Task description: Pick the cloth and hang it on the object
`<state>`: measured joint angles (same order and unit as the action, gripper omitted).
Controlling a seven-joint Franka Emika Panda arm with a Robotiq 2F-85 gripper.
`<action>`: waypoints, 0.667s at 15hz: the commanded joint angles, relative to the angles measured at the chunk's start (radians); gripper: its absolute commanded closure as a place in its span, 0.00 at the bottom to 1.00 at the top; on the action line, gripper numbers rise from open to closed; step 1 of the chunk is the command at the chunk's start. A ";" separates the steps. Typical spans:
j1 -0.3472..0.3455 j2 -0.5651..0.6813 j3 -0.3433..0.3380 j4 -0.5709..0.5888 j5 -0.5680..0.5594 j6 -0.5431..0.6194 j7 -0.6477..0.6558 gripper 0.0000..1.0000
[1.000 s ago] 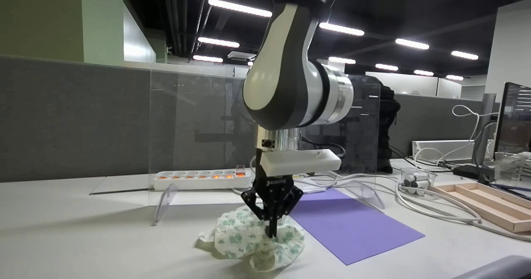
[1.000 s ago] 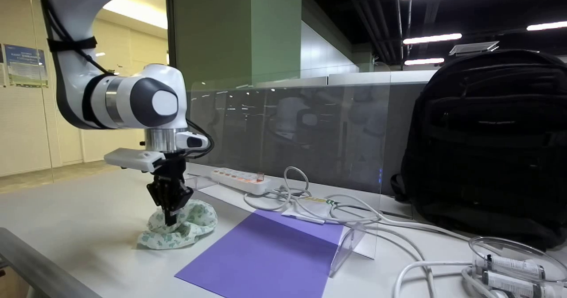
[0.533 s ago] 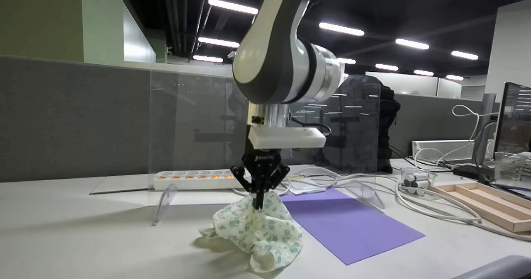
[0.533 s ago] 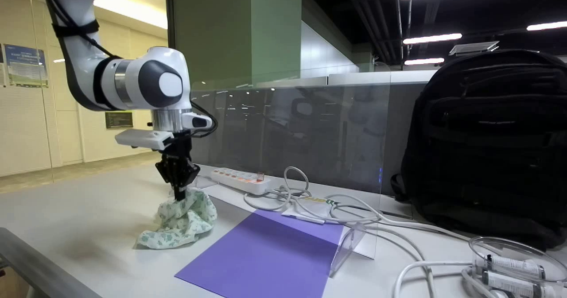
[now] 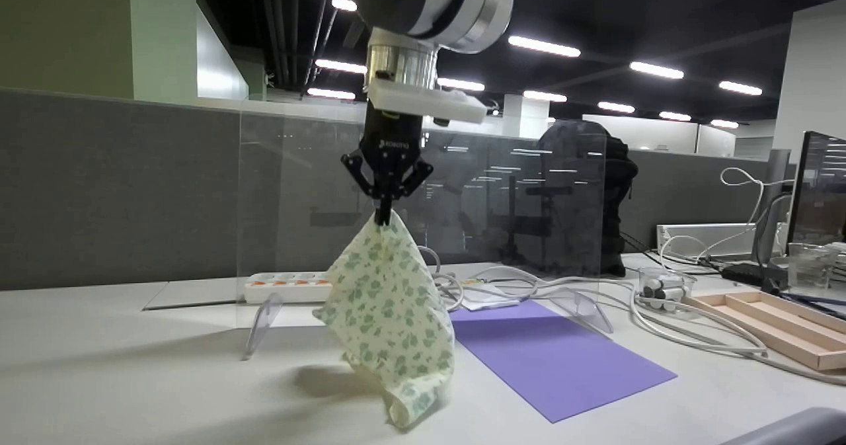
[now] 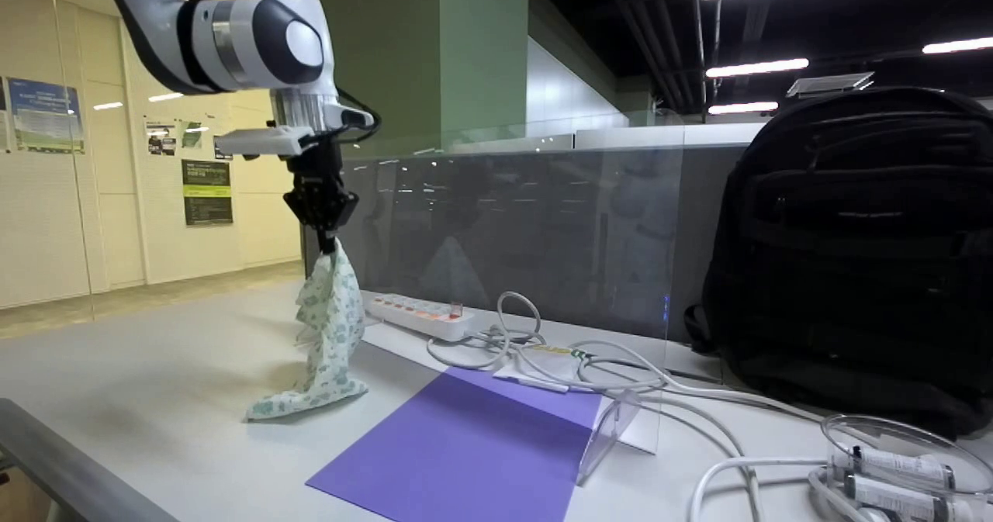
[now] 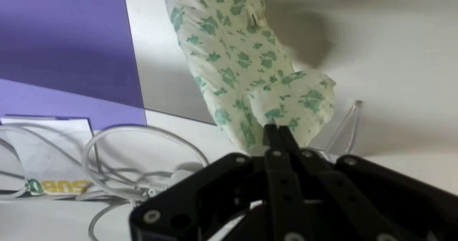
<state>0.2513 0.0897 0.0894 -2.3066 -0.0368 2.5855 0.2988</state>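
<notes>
My gripper is shut on the top of the pale green and white cloth, which hangs down from the fingertips. In an exterior view the gripper is upright and the cloth's lower end still lies on the table. In the wrist view the fingertips are together against the cloth; the pinched part is hidden. The tall clear sheet stands upright behind the cloth, on clear feet; it also shows in an exterior view. The gripper is in front of the sheet, below its top edge.
A purple mat lies beside the cloth, partly under the sheet. A white power strip and loose cables lie behind the sheet. A black backpack, a clear container of bottles and a wooden tray stand farther along.
My gripper has risen from near the table, moving slightly left in an exterior view. The cloth has gone from a crumpled heap to hanging stretched below the shut fingers.
</notes>
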 commanded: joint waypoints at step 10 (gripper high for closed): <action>-0.088 -0.197 0.036 0.183 -0.011 -0.301 -0.028 0.99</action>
<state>0.1855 -0.1072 0.1045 -2.1251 -0.0507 2.2857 0.2738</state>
